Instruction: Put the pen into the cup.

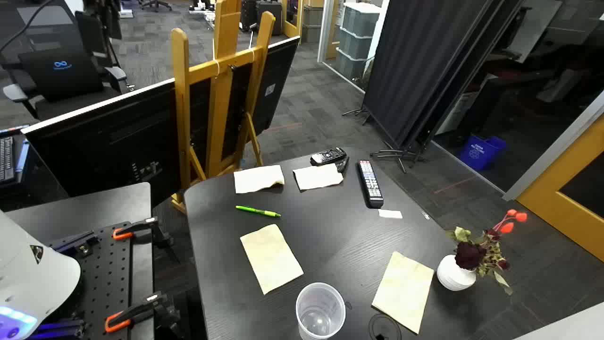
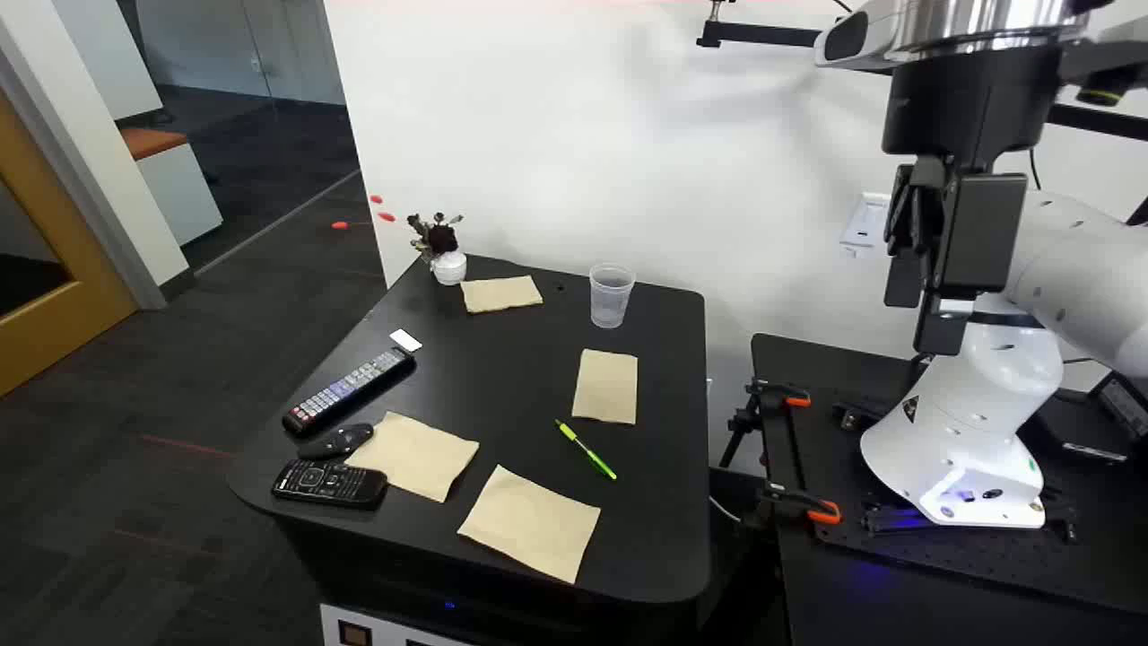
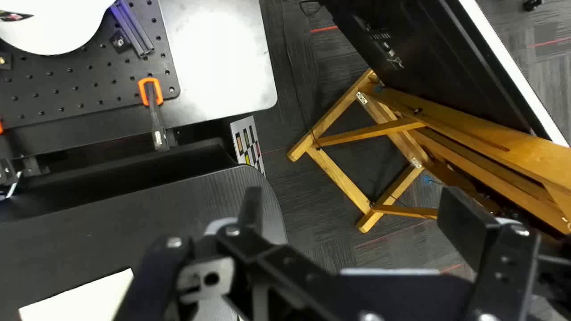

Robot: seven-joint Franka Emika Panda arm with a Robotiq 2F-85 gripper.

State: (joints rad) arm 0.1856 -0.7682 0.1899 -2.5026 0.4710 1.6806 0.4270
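Pen (image 1: 258,211) is lying on its side directly on the black table (image 1: 339,231), well apart from the cup (image 1: 321,309), with a tan paper sheet (image 1: 271,258) between the two. It's not on paper, so I'd guess a pinch across that skinny green barrel should work, though it might roll if nudged. Cup's upright, mouth up, which is what you want for a drop-in. Looks like clear plastic, probably light, so I'd get the pen's tip over the rim before letting go or it could topple.

As for the gripper (image 3: 352,203), its jaws stand wide apart with nothing between them, higher than the cup and well away from it. Makes sense to me for a grab not yet made.

Other stuff: another sheet (image 2: 502,293) lies near the cup, with the flower vase (image 2: 448,267) just beyond it, so imo give that some room. Two more sheets (image 2: 531,522) and the remotes (image 2: 350,390) are well apart from the cup, so I doubt they'd matter. What's between pen and cup is flat paper, so it shouldn't block the carry.
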